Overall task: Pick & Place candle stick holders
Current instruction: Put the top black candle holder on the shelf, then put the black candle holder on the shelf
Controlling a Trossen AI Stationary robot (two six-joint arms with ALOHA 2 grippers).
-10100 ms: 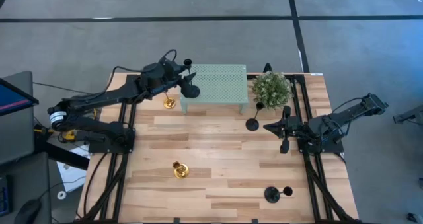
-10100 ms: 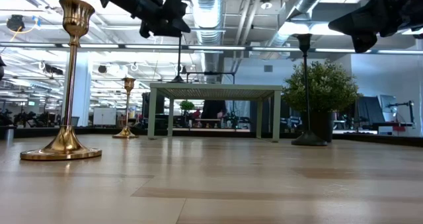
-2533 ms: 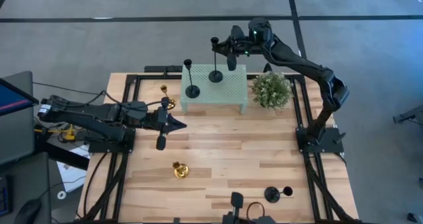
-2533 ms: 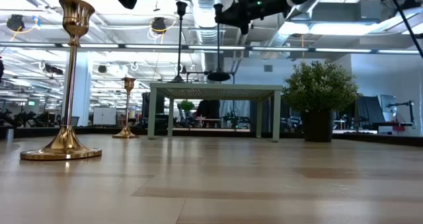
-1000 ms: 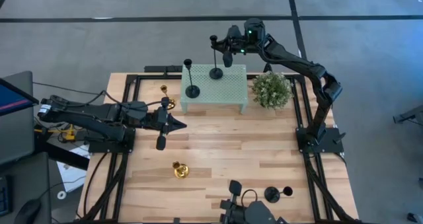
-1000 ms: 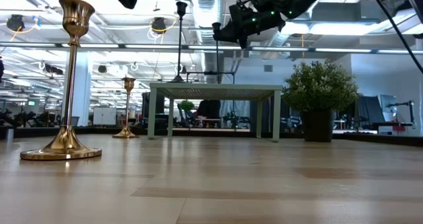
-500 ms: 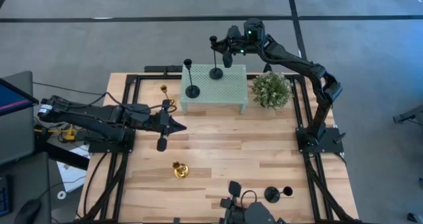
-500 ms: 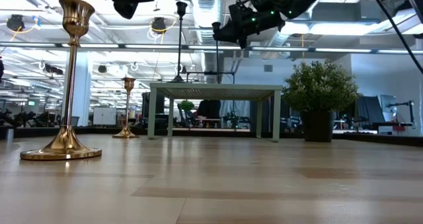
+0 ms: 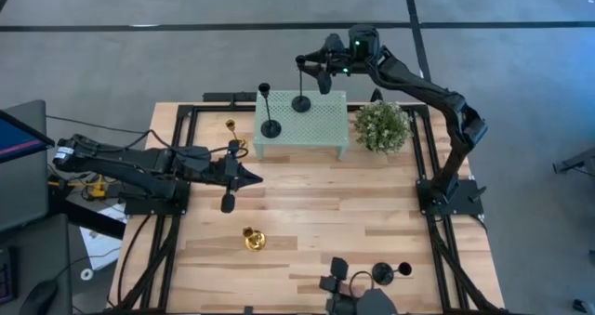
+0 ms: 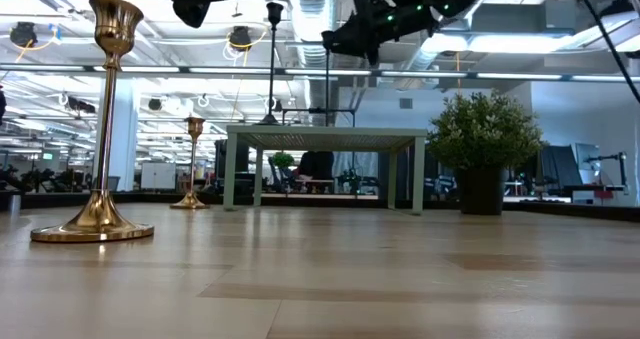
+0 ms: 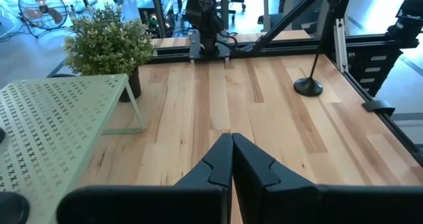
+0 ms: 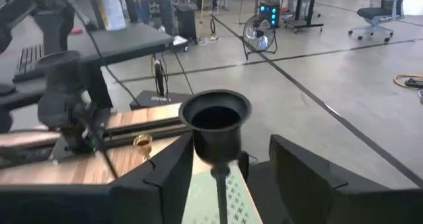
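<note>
Since the frame half a second back, my right gripper (image 9: 321, 73) had lifted slightly, fingers spread either side of the second black holder (image 9: 301, 101), which stood on the mint stand (image 9: 325, 129) at upper centre. Beside it stood the first black holder (image 9: 270, 127). I judged a finger could still clip the cup and topple it. My left gripper (image 9: 229, 174), pressed together, waited at centre left. Gold holders (image 9: 253, 239) remained below.
</note>
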